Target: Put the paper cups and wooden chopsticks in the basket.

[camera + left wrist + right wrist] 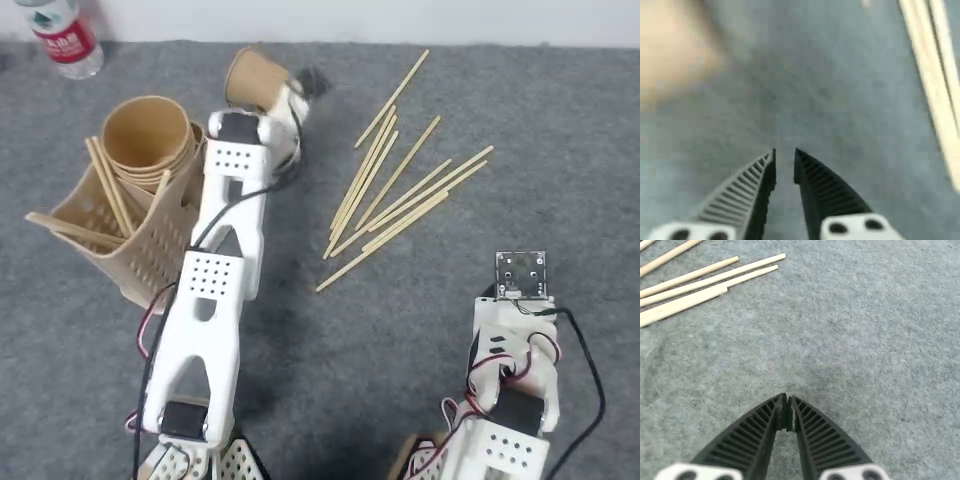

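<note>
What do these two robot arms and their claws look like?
The left arm and right arm are white plastic shells dotted with small holes, joined by black motor blocks, with red, black and white wires trailing along them. The left claw and right claw each have two black, pointed, ribbed fingers on white bases.

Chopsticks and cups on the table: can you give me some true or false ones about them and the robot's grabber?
1. Some paper cups sit stacked in the basket. True.
2. Every chopstick is already in the basket. False: many chopsticks lie loose on the grey mat.
3. The right gripper is holding a chopstick. False: it is shut on nothing, above bare mat.
4. A lone paper cup lies on its side outside the basket. True.
</note>
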Action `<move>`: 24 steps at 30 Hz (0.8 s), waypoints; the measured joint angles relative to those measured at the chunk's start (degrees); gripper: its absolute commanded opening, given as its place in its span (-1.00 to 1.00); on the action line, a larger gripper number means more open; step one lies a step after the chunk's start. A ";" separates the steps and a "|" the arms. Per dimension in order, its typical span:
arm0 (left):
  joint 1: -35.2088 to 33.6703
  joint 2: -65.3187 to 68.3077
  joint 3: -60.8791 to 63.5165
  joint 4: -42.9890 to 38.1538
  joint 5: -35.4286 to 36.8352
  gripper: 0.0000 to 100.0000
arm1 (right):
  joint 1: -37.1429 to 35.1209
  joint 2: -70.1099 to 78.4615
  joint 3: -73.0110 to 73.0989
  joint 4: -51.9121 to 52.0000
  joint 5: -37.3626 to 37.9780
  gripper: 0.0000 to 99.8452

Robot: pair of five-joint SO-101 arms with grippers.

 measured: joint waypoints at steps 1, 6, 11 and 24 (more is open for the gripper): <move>0.00 -1.85 0.00 -2.02 2.37 -0.85 | -0.09 0.00 0.00 0.00 0.00 -0.97; 1.58 -10.64 -0.09 -12.22 10.20 -0.85 | -0.09 0.00 0.00 0.00 0.00 -0.97; 2.37 -10.73 0.62 -27.60 13.89 -0.84 | 0.00 0.00 0.00 0.00 0.00 -0.97; -1.58 4.84 0.97 -43.34 12.48 -0.84 | -0.09 0.00 0.09 0.00 0.00 -0.97</move>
